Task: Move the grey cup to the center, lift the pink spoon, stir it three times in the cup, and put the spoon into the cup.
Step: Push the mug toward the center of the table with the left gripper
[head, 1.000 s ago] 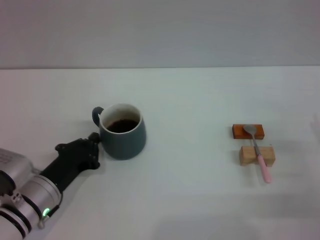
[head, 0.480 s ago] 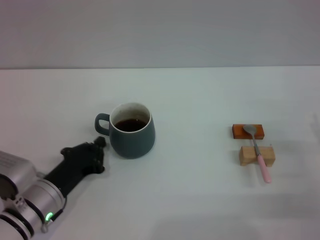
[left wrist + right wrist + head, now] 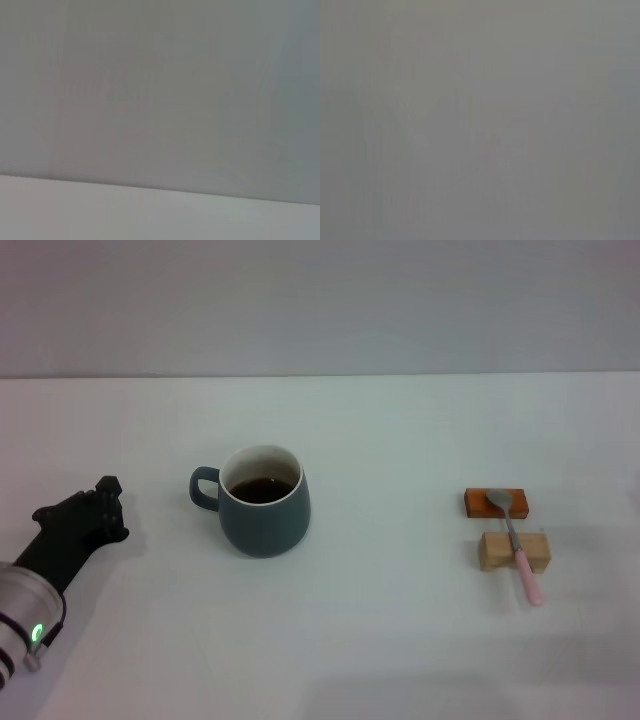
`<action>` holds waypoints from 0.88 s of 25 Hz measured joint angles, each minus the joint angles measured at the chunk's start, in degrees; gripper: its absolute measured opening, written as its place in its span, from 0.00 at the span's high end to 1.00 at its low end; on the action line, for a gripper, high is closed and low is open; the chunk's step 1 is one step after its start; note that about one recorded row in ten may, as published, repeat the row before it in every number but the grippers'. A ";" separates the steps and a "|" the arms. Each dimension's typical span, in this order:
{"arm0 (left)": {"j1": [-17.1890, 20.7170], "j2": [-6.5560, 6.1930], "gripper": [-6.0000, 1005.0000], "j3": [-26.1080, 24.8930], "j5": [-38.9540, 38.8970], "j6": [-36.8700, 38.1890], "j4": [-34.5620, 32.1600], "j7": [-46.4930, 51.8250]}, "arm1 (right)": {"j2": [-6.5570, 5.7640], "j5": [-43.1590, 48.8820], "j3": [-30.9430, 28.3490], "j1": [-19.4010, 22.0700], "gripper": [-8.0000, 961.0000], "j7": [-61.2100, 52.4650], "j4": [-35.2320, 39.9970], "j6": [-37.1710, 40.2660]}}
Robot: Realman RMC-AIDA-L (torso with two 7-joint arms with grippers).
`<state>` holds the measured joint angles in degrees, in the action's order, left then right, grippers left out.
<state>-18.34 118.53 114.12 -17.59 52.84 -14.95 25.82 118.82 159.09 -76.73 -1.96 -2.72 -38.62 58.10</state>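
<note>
One gripper is in sight, the left gripper (image 3: 105,502), low over the white table (image 3: 400,640) at the robot's left, well apart from the grey cup (image 3: 262,502); whether its jaws are apart or together cannot be told. That cup stands upright, dark liquid inside, its handle toward the left gripper. Far to the right the pink spoon (image 3: 516,543) lies across two blocks, its bowl on the orange-brown block (image 3: 478,504) and its handle over the pale wooden block (image 3: 495,552).
</note>
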 joint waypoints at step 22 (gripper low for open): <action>-8.00 0.56 1.00 4.09 0.82 -10.44 0.60 -1.33 | -0.09 0.08 -0.46 0.42 0.15 0.00 -1.29 -0.47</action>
<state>-26.35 119.09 118.22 -16.78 42.40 -14.34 24.49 118.73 159.16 -77.18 -1.54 -2.72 -39.90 57.64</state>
